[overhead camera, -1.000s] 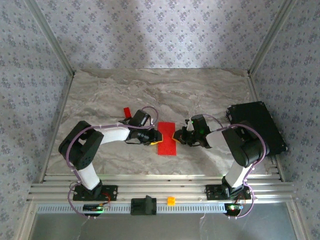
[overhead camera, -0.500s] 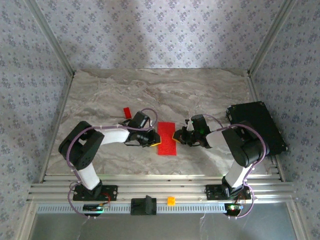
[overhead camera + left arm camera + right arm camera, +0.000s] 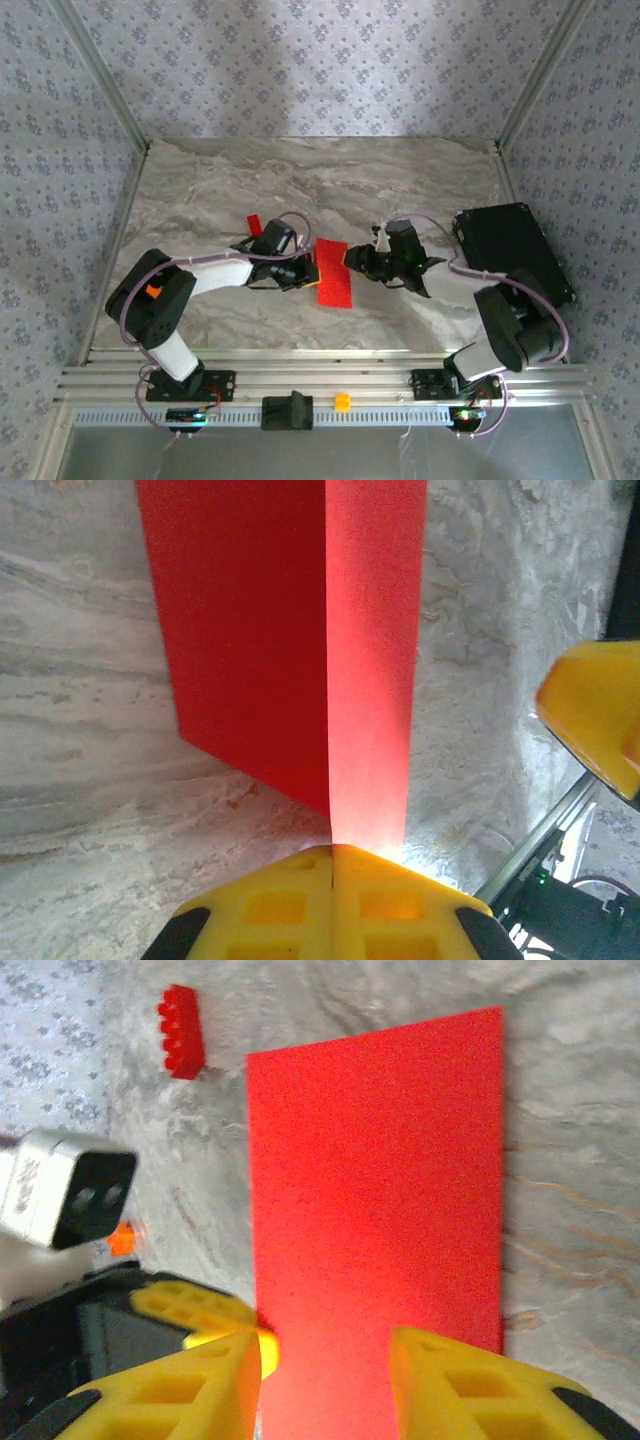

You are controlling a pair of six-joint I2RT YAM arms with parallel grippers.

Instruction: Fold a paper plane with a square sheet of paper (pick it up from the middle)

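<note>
On my right wrist feed a white boxy camera housing [image 3: 62, 1200] sits at the left edge, with dark lettering on its side too blurred for me to read. The bright red sheet of thin paper [image 3: 335, 285] lies at the middle of the overhead frame on the grey-veined, marble-look tabletop [image 3: 200, 180], folded into a long rectangle. On my left wrist feed a sharp straight crease runs down it, and the strip to the right of the crease is lit brighter. My left gripper [image 3: 333, 855] has its yellow plastic fingers pressed together, pinching the sheet's near edge at that crease. My right gripper [image 3: 325, 1345] has its yellow ribbed fingers [image 3: 190, 1390] apart over the paper's lower end, gripping nothing. A small red studded plastic brick [image 3: 180, 1030] sits at the upper left of that feed, apart from the sheet. A flat black rectangular case [image 3: 512, 255] lies at the right of the overhead frame, partly covered by the right arm
</note>
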